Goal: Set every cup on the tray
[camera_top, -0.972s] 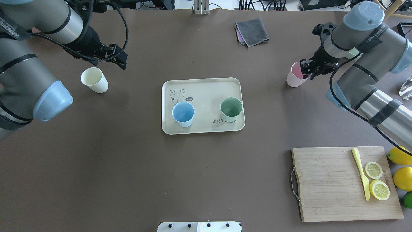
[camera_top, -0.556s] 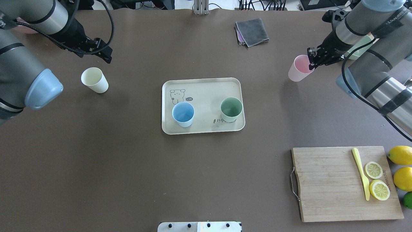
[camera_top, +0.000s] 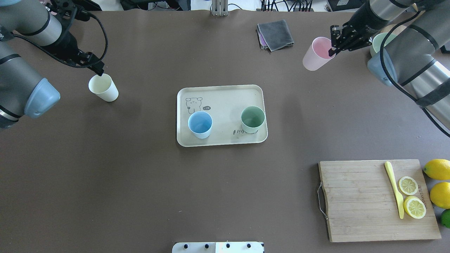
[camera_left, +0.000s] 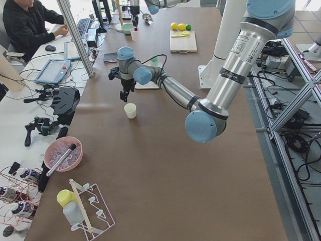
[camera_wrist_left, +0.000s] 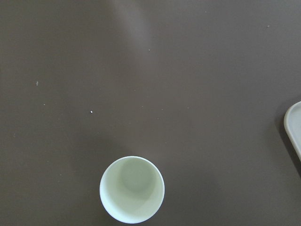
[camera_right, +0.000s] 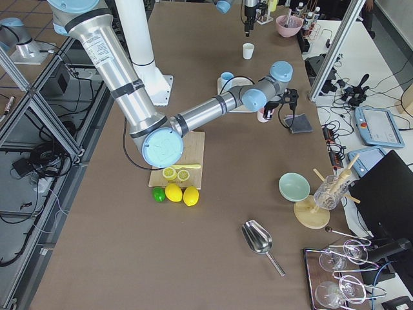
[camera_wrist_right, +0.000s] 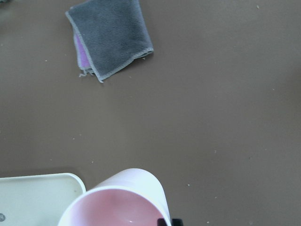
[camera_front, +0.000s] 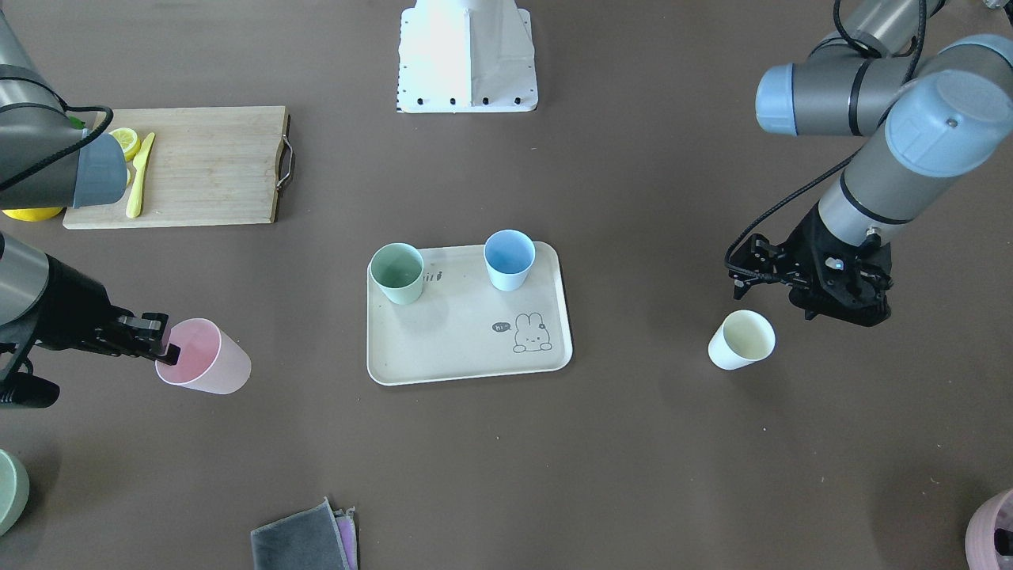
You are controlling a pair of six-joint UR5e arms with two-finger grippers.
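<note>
The cream-beige tray [camera_top: 225,98] lies mid-table with the light blue cup [camera_top: 200,124] and the sage green cup [camera_top: 252,119] upright on it. My right gripper [camera_top: 332,45] is shut on the rim of the pink cup [camera_top: 314,54] and holds it tilted, off the table, right of the tray; it fills the bottom of the right wrist view [camera_wrist_right: 117,200]. The cream-yellow cup [camera_top: 103,88] stands on the table left of the tray. My left gripper [camera_top: 99,71] hangs above and just beyond it, empty and seemingly open; its fingers are out of the left wrist view, which shows the cup [camera_wrist_left: 132,189].
A folded grey cloth [camera_top: 275,34] lies at the far side. A wooden cutting board [camera_top: 355,200] with a yellow knife [camera_top: 394,189] and lemon halves sits front right, whole lemons [camera_top: 437,170] beside it. A green bowl [camera_top: 378,42] is behind my right arm.
My right gripper has lifted the pink cup off the table and carried it up and leftward. My left gripper has moved left to just above the cream-yellow cup.
</note>
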